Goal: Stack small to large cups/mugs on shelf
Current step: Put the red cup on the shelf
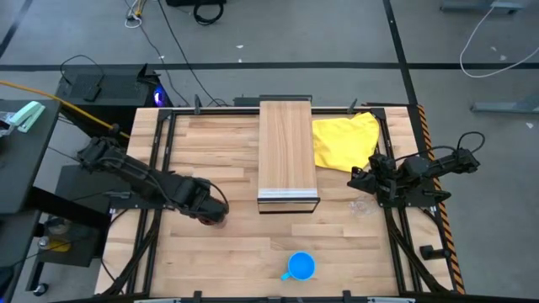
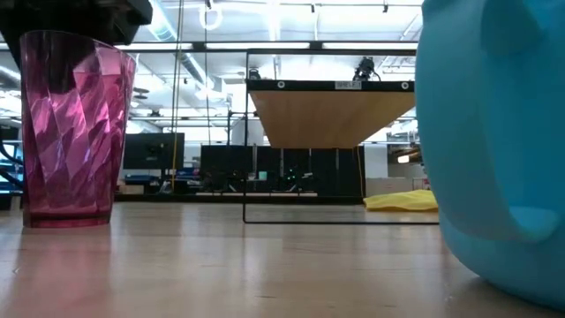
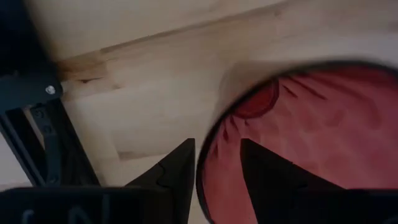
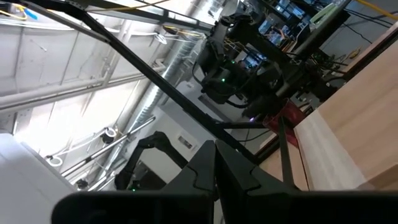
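The red tumbler (image 2: 71, 132) stands upright on its base on the tabletop, left of the shelf (image 1: 286, 151). My left gripper (image 1: 210, 208) is above it, open. One finger (image 3: 177, 171) stands outside the tumbler's rim (image 3: 208, 149) and one finger (image 3: 267, 177) inside it. The blue mug (image 1: 301, 267) stands near the table's near edge, and it fills the right of the low view (image 2: 494, 150). My right gripper (image 1: 357, 178) is shut and empty, right of the shelf. The tiny clear glass cup is on the tabletop, just right of the shelf's near end. My left gripper comes at the tumbler from above, pointing down, with the rim (image 3: 202, 180) between its fingers. A strip of red shows between the rim and the inner finger. Whether either finger touches the wall I cannot tell.
A yellow cloth (image 1: 345, 139) lies at the far right, beside the shelf and just beyond my right gripper. The shelf's dark metal frame (image 1: 288, 202) is at its near end. A dark rail (image 3: 43, 124) runs along the table's left edge.
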You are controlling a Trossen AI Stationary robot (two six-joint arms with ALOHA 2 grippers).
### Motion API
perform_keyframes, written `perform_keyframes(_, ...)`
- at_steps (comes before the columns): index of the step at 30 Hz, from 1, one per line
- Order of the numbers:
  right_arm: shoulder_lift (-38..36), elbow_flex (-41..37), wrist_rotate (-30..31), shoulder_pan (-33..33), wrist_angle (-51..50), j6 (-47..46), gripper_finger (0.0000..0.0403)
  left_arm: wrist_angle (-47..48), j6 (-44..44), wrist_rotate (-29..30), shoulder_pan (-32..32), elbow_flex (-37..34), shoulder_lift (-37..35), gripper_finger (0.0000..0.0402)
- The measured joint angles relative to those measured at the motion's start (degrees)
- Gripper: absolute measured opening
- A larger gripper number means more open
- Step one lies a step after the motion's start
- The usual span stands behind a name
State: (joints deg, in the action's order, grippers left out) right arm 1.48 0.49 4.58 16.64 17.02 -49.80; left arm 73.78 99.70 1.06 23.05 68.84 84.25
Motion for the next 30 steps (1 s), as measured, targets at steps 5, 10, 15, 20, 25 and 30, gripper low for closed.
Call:
perform_keyframes(5, 0.00, 0.00, -0.03, 0.00, -0.77, -0.01, 0.0016, -0.04, -2.68, -0.03, -1.50, 0.63, -0.44, 0.0119)
perform_keyframes(10, 0.00, 0.00, -0.07, 0.00, -0.81, 0.00, 0.0016, 0.04, -2.91, -0.03, -2.39, 0.63, -1.47, 0.0106)
perform_keyframes(15, 0.00, 0.00, -0.07, 0.00, -1.37, 0.21, 0.0016, 0.07, -3.02, -0.07, -3.02, 0.68, -1.74, 0.0089)
perform_keyframes(20, 0.00, 0.00, -0.07, 0.00, -1.90, 0.42, 0.0016, 0.33, -3.04, -0.07, -3.02, 0.70, -1.86, 0.0055)
perform_keyframes(25, 0.00, 0.00, -0.03, 0.00, -2.52, 0.44, 0.0016, 0.27, -3.06, -0.13, -3.02, 0.81, -1.94, 0.0017)
perform_keyframes(30, 0.00, 0.00, 0.00, 0.00, -2.56, 0.44, 0.0016, 0.25, -3.06, -0.07, -3.14, 0.73, -2.60, 0.0017)
